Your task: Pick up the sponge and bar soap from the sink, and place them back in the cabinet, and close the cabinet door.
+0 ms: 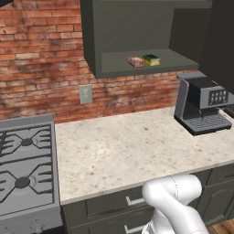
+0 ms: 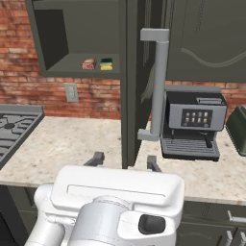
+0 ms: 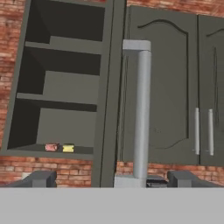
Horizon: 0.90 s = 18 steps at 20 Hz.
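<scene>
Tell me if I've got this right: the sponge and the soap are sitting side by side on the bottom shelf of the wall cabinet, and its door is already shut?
Not quite. The sponge and the bar soap do sit side by side on the bottom shelf of the cabinet, but the cabinet door stands open, swung out edge-on toward the robot. The right base view shows this, with the open gripper in front of the door's edge.

Flat, even rendered light with no glare; the open dark grey-green wall cabinet (image 3: 61,83) is dim inside, its back corners shadowed; edges look softly blurred, pixelated throughout
</scene>
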Motion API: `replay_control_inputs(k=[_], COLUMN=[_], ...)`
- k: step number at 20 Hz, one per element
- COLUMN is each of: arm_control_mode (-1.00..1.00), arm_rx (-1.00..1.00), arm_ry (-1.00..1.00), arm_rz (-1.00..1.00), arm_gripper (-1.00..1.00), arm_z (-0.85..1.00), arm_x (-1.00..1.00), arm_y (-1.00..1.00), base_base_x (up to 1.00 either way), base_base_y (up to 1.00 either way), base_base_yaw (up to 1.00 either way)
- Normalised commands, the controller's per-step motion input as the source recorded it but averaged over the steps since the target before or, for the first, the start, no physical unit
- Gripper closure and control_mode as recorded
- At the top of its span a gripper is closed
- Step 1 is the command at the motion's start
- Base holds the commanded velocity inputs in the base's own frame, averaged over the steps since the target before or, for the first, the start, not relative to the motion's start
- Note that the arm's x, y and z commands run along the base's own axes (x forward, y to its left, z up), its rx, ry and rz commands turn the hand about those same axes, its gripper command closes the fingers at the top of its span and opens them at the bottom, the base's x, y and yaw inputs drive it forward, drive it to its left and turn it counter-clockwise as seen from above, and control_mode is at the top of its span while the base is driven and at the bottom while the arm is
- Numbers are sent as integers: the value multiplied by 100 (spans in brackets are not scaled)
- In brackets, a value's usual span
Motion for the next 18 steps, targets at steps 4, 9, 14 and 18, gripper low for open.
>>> replay_control_inputs(k=[4, 9, 14, 18], arm_control_mode=[-100, -100, -100, -100], arm_rx=[0, 0, 0, 0], arm_ry=[0, 0, 0, 0], arm_rz=[4, 4, 3, 2], arm_gripper=[-100, -100, -100, -100], arm_z=[-9, -11, -13, -12], arm_x=[1, 4, 9, 12], arm_y=[-17, -12, -11, -10], base_base_x=[0, 0, 0, 0], base_base_y=[0, 0, 0, 0], base_base_yaw=[0, 0, 0, 0])
